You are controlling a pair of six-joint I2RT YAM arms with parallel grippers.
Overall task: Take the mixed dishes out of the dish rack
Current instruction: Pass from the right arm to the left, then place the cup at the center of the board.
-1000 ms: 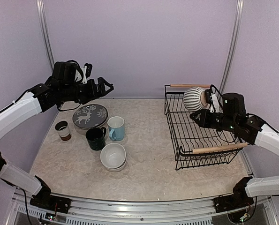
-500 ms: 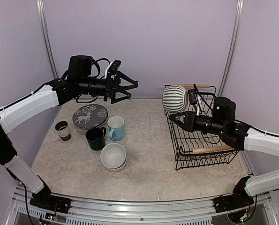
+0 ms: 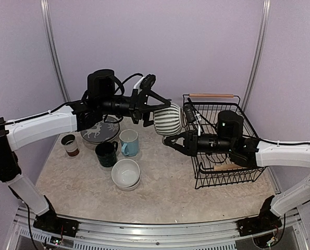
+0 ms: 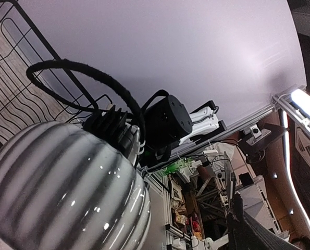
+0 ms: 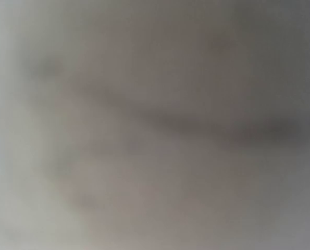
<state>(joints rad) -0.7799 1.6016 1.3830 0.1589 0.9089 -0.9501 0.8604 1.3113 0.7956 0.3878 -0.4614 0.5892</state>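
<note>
Found striped grey mug clamped in right gripper, aloft above table, just left of dish rack. Noted left gripper fingers spread apart around mug's opposite end; contact not discernible.

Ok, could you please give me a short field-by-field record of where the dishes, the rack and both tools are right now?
striped grey mug: in the air, on its side, left of the dish rack
right tool: shut on the mug
left tool: open, at the mug's other end; contact unclear
on the table, left side: deer plate, brown-white cup, dark green mug, light blue mug, stacked white bowls
right wrist view: blurred, shows nothing usable
</note>
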